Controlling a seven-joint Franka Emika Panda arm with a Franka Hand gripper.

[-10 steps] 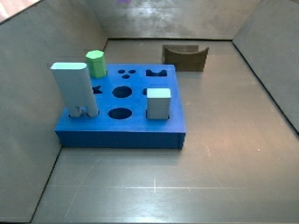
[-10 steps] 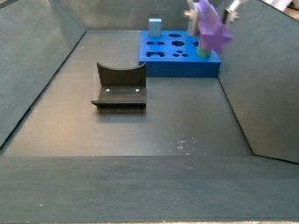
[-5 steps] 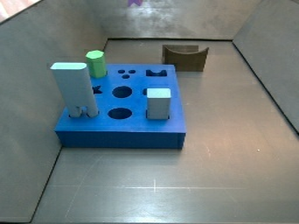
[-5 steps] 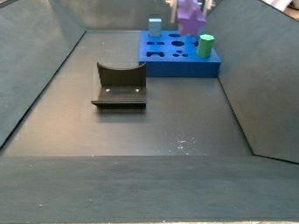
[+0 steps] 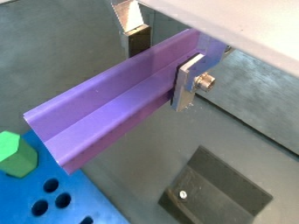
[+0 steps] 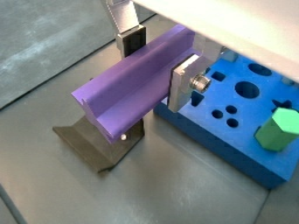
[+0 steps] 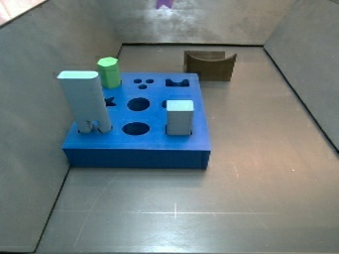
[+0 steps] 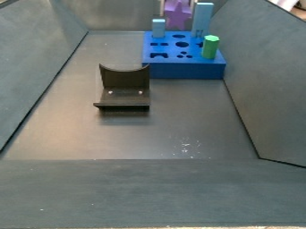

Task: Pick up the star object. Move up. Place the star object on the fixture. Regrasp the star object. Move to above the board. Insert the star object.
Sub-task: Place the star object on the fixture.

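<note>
The star object [image 5: 111,109], a long slim purple prism, lies crosswise between my gripper's [image 5: 163,59] silver fingers [image 5: 187,83], which are shut on it near one end. In both wrist views it hangs in the air, with the dark fixture [image 6: 100,144] and the blue board [image 6: 233,114] below it. In one side view only a purple piece of the star object [image 8: 177,13] shows at the upper frame edge, high above the board [image 8: 182,55], and the gripper itself is out of frame there. The fixture [image 8: 121,87] stands on the floor apart from the board.
A green cylinder [image 7: 109,71], a tall pale blue block [image 7: 81,99] and a shorter pale block [image 7: 180,115] stand in the board [image 7: 139,139]. Grey walls enclose the floor on all sides.
The held star object has moved sideways along the top of the side views, from beside the green cylinder to high above the board's far part. Its tip has come further into the frame that barely showed it.
</note>
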